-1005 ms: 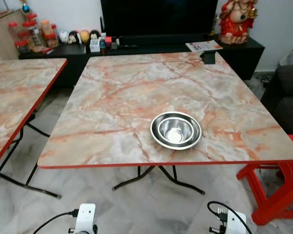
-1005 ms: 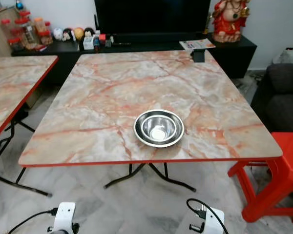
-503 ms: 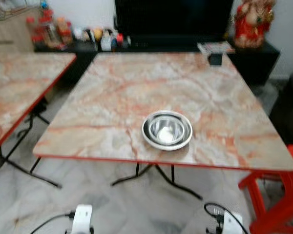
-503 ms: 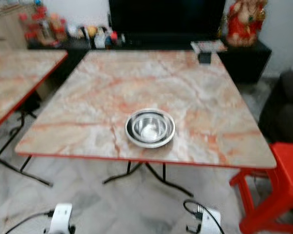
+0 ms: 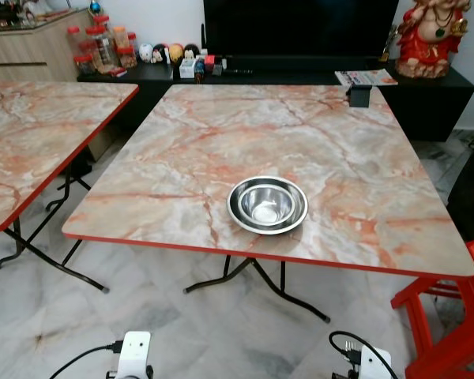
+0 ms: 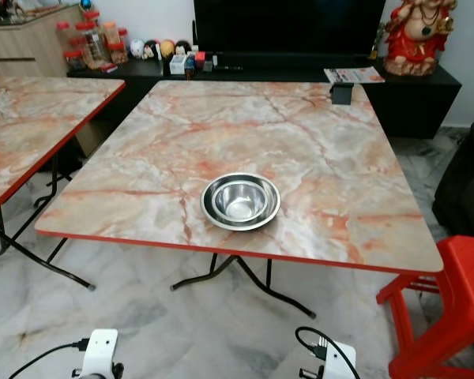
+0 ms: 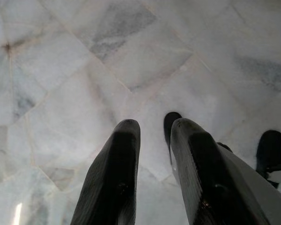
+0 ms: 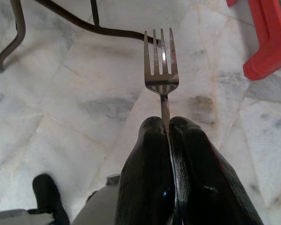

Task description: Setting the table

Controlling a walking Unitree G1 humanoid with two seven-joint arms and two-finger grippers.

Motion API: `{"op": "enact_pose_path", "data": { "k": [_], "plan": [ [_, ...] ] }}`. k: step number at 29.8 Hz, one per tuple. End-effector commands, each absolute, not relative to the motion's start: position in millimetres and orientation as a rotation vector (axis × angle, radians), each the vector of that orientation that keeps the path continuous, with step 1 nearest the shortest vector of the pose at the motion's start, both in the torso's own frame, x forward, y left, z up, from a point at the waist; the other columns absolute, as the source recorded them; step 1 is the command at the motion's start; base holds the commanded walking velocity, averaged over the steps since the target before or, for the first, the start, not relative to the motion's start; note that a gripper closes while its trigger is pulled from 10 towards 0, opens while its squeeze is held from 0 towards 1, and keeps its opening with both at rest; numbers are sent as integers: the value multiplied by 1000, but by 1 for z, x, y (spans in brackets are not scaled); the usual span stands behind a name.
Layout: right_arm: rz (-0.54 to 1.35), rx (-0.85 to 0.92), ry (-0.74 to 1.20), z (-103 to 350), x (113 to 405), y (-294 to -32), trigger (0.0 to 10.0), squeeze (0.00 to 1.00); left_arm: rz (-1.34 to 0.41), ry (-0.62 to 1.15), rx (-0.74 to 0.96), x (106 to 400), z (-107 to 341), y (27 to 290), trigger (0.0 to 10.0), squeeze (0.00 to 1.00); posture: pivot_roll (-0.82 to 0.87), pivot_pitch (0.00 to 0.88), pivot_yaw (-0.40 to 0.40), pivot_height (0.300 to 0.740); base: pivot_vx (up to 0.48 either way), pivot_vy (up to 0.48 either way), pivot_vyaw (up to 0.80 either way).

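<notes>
On the far left stands a second marble-look table with a red edge [image 5: 31,142]. It is well apart from both grippers.

The left gripper [image 7: 152,129] hangs low and points down at the pale grey marble floor tiles [image 7: 84,70]. Its two long black fingers [image 7: 114,178] have a small gap between them, and there is nothing in that gap.

Ahead of both grippers is the big square table with a pink and orange marble-look top and a red edge [image 5: 221,134]. It stands on thin black metal legs [image 5: 253,280]. A round shiny steel bowl [image 5: 267,204] sits near the front edge of this table, far up and ahead of the grippers. It looks like two bowls, one inside the other. A small dark box [image 5: 359,95] sits at the far back edge of the table.

The right gripper [image 8: 167,124] also hangs low over the floor. Its two black fingers [image 8: 147,178] are pressed tight on the thin handle of a silver metal fork [image 8: 161,63]. The fork sticks straight out past the fingertips, with its four prongs pointing away from the gripper.

To the right of that gripper is a bright red plastic stool [image 5: 458,316], just beside the table's right corner.
</notes>
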State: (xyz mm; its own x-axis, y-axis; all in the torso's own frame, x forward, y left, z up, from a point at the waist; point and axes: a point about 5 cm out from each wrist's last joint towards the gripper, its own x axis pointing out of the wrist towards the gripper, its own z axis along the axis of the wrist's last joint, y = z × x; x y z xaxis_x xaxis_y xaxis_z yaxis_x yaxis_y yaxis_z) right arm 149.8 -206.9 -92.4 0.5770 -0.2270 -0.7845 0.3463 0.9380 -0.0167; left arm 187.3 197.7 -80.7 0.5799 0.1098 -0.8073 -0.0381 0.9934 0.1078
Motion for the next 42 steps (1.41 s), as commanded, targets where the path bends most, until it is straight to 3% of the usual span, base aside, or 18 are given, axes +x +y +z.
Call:
{"op": "enact_pose_path", "data": {
  "k": [1, 11, 21, 27, 36, 42],
  "plan": [
    [-366, 160, 888, -93, 148, -208, 10000, 0, 76, 956, 99, 188, -80, 201, 10000, 0, -90, 0, 50, 740, 0, 0, 0],
    [-403, 155, 883, -93, 145, -210, 10000, 0, 61, 957, 111, 188, -81, 198, 10000, 0, -101, 0, 55, 740, 0, 0, 0],
    [-719, 98, 869, -96, 101, -232, 10000, 0, -2, 942, 161, 199, -76, 196, 10000, 0, -180, 0, 113, 740, 0, 0, 0],
    [-808, 27, 826, -92, 93, -241, 10000, 0, -23, 923, 174, 207, -72, 193, 10000, 0, -194, 0, 128, 740, 0, 0, 0],
    [-899, -165, 608, -67, 110, -265, 10000, 0, -35, 916, 182, 209, -71, 192, 10000, 0, -202, 0, 131, 740, 0, 0, 0],
    [-1023, -253, 366, -31, 141, -293, 10000, 0, -25, 919, 166, 205, -73, 191, 10000, 0, -191, 0, 111, 740, 0, 0, 0]
  ]
}}
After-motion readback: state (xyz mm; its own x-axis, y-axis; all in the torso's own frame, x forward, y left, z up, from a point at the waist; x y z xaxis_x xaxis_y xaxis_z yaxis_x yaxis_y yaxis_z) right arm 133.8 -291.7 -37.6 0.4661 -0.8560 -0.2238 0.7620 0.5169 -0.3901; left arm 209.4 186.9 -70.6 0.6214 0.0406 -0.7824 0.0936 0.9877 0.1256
